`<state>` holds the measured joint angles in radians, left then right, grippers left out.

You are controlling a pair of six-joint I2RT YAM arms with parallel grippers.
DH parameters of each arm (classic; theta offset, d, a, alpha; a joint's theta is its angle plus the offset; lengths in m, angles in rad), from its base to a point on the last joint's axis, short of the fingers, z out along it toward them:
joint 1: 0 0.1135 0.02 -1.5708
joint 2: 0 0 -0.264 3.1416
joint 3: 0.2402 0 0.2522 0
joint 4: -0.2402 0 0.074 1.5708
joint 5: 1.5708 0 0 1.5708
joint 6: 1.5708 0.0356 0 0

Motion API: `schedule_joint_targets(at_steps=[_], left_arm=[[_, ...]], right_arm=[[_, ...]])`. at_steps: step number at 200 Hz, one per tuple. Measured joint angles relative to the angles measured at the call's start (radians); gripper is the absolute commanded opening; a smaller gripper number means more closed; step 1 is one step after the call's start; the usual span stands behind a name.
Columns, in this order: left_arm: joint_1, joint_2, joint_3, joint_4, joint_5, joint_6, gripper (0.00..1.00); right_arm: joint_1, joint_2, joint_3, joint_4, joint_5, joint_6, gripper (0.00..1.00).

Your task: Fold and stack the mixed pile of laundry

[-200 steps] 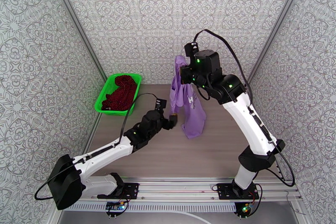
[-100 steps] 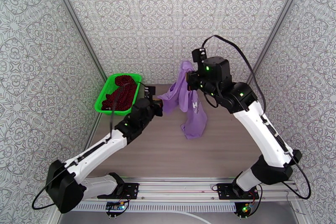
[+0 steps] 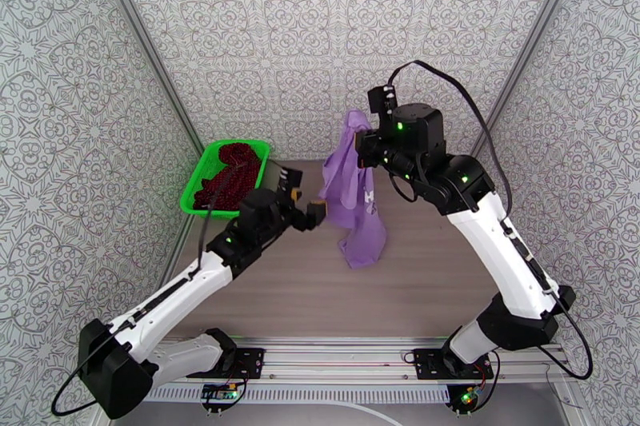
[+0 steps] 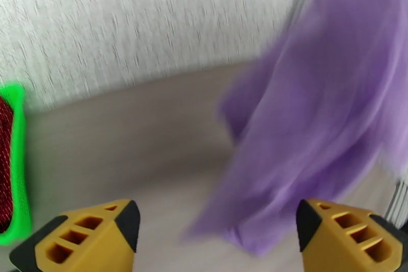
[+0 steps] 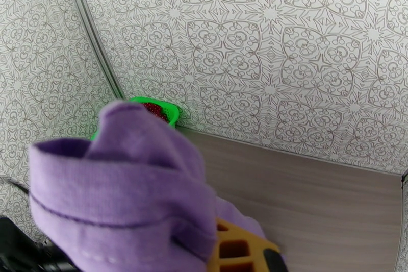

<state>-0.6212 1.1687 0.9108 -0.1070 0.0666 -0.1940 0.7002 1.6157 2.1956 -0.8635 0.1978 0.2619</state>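
**Early days: 0 of 2 garments folded, shirt in the air**

The lavender T-shirt (image 3: 356,204) hangs in a long, bunched drape from the right gripper (image 3: 360,144), which is raised above the far middle of the table (image 3: 320,292). In the right wrist view the purple cloth (image 5: 127,181) is heaped over the yellow fingers (image 5: 239,250). The pinch itself is covered, but the way the shirt hangs says the fingers are clamped on a wad of fabric near its top. I cannot tell whether the low end of the shirt brushes the table or hangs just clear of it.

The left gripper (image 3: 307,198) hovers just beside the shirt's left edge. Its fingers are spread wide with nothing between them. Its wrist view shows both yellow tips far apart and the shirt (image 4: 306,130) blurred ahead and to the right.

The dark red patterned garment (image 3: 228,176) lies crumpled in the green basket (image 3: 210,213) at the table's far left corner, right beside the left arm.

As I judge it, no fold has been made and no stack has been started. The shirt needs a 2nd grasp point, spreading flat and folding. After that the red garment must come out of the basket, be folded in turn and go onto the stack.
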Motion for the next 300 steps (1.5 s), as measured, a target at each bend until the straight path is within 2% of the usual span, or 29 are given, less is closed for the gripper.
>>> schedule_joint_targets(at_steps=[26, 39, 65, 85, 122, 146, 202, 231, 300], left_arm=[[-0.06, -0.01, -0.04, -0.028, -0.005, 0.05, 0.93], [-0.1, -0.014, -0.04, -0.028, -0.017, 0.075, 0.99], [-0.176, -0.008, -0.036, -0.023, -0.048, 0.106, 1.0], [-0.185, 0.028, -0.01, -0.016, -0.095, 0.114, 0.99], [-0.086, 0.068, 0.01, 0.01, -0.15, 0.1, 0.99], [-0.031, 0.068, 0.01, 0.036, -0.142, 0.097, 0.99], [-0.022, 0.069, 0.023, 0.047, 0.06, 0.105, 1.0], [-0.013, 0.088, 0.041, 0.051, 0.104, 0.118, 1.0], [0.122, 0.15, 0.058, 0.1, 0.216, 0.12, 0.99]], right_arm=[[0.0, 0.032, 0.051, -0.023, -0.001, -0.005, 0.0], [0.0, 0.042, 0.062, -0.032, -0.004, -0.008, 0.0], [0.0, 0.051, 0.064, -0.048, -0.018, -0.007, 0.0], [0.0, 0.051, 0.064, -0.052, -0.027, -0.007, 0.0], [0.0, 0.05, 0.064, -0.054, -0.036, -0.007, 0.0], [0.0, 0.05, 0.063, -0.055, -0.039, -0.007, 0.0], [0.0, 0.048, 0.063, -0.055, -0.047, -0.007, 0.0], [0.0, 0.048, 0.063, -0.055, -0.055, -0.007, 0.0], [0.0, 0.048, 0.063, -0.055, -0.077, -0.007, 0.0]])
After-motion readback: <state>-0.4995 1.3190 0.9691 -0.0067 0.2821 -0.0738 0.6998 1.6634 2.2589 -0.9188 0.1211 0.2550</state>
